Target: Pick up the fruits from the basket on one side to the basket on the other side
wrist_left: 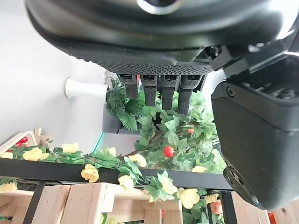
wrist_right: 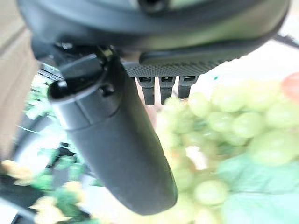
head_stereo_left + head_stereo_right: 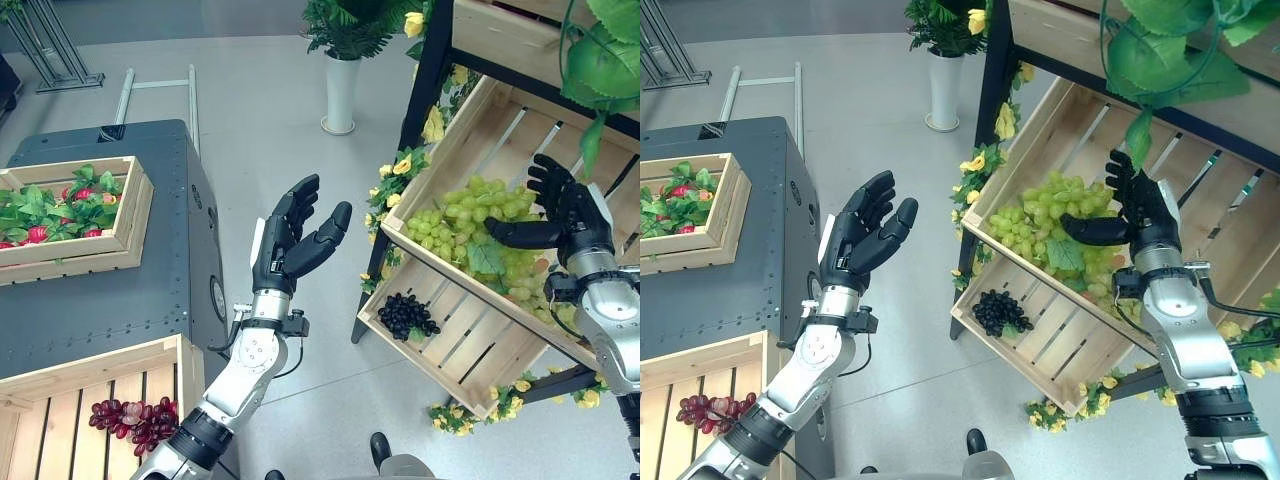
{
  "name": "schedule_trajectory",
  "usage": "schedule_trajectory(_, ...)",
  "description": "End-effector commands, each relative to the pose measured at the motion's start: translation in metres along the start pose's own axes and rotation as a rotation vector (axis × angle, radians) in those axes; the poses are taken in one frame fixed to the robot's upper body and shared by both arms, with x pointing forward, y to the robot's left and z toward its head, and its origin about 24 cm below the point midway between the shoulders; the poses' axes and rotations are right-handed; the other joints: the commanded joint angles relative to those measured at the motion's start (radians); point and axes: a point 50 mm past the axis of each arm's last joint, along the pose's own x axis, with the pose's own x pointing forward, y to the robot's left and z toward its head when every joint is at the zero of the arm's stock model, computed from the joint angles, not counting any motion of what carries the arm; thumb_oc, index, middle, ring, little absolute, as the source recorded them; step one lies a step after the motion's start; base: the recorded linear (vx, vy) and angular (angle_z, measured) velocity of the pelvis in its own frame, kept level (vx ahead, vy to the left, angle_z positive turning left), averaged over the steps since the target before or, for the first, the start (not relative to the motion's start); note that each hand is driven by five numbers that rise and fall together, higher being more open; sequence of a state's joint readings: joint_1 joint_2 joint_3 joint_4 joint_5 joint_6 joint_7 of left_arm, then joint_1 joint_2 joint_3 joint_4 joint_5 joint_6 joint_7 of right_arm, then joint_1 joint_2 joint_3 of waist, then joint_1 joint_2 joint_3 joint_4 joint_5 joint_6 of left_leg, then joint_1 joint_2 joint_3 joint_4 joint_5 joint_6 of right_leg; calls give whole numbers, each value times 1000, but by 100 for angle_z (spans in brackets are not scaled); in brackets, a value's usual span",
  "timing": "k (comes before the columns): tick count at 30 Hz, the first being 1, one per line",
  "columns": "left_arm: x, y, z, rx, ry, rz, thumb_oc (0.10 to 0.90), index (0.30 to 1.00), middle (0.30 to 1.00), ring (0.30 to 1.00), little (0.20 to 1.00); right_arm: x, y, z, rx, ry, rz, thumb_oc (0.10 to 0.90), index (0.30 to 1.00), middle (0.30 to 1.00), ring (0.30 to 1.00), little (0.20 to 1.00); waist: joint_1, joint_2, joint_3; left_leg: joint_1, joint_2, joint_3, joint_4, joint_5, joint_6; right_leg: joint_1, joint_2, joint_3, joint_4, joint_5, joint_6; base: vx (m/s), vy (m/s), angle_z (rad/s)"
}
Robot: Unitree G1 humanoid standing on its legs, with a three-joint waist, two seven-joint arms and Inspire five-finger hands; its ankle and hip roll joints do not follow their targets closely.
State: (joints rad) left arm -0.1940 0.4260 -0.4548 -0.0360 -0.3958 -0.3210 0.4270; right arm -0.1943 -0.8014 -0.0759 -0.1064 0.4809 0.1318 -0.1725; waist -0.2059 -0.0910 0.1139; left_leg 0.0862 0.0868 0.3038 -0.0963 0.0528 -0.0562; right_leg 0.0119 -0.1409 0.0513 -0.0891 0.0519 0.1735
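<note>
Green grapes [image 3: 470, 235] lie in the tilted wooden crate [image 3: 470, 130] right under the right hand [image 3: 562, 212], open and empty; I would curl round one whole bunch, while the open left hand [image 3: 292, 235] waits empty.

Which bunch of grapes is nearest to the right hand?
The green grapes in the upper tilted crate: the right hand hovers open over them. The black bunch lies lower; the red bunch lies far left.

Bright even light; close green grapes [image 2: 243, 126] blurred.
</note>
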Motion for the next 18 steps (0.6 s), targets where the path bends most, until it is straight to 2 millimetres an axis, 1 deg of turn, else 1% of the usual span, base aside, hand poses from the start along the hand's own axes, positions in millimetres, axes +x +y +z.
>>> schedule_trajectory(1, 20, -7, 36, -28, -265, -23, 800, 900, 900, 900, 900, 1, -18, 79, 51, -437, -36, 800, 900, 900, 900, 900, 16, 12, -85, 48, -16, -29, 9, -116, 25, -7, 118, -53, 2, 20, -61, 0, 0, 0)
schedule_trajectory(5, 18, -6, 35, -29, -260, -17, 800, 900, 900, 900, 900, -6, -10, 88, 84, -516, -13, 800, 900, 900, 900, 900, 20, 18, -84, 51, -17, -32, 9, -118, 28, -2, 116, -56, 2, 17, -62, 0, 0, 0)
schedule_trajectory(11, 16, -3, 34, -26, -265, -2, 800, 900, 900, 900, 900, -13, -11, 99, 144, -602, -14, 800, 900, 900, 900, 900, 21, 21, -83, 52, -20, -36, 9, -122, 28, 2, 115, -57, 2, 14, -61, 0, 0, 0)
schedule_trajectory(15, 14, -2, 34, -24, -270, 2, 800, 900, 900, 900, 900, -19, -5, 104, 264, -642, 62, 800, 900, 900, 900, 900, 26, 23, -83, 49, -22, -45, 9, -121, 29, 3, 114, -60, 2, 13, -62, 0, 0, 0)
schedule_trajectory(17, 13, -1, 33, -25, -273, 10, 800, 900, 900, 900, 900, -21, 1, 103, 364, -640, 117, 800, 900, 900, 900, 900, 29, 25, -84, 48, -22, -48, 9, -120, 29, 3, 113, -63, 2, 14, -62, 0, 0, 0)
schedule_trajectory(18, 13, -2, 33, -25, -276, 17, 800, 900, 900, 900, 900, -23, 9, 98, 450, -627, 158, 800, 900, 900, 900, 900, 34, 26, -83, 48, -23, -50, 9, -119, 29, 4, 111, -66, 2, 13, -63, 0, 0, 0)
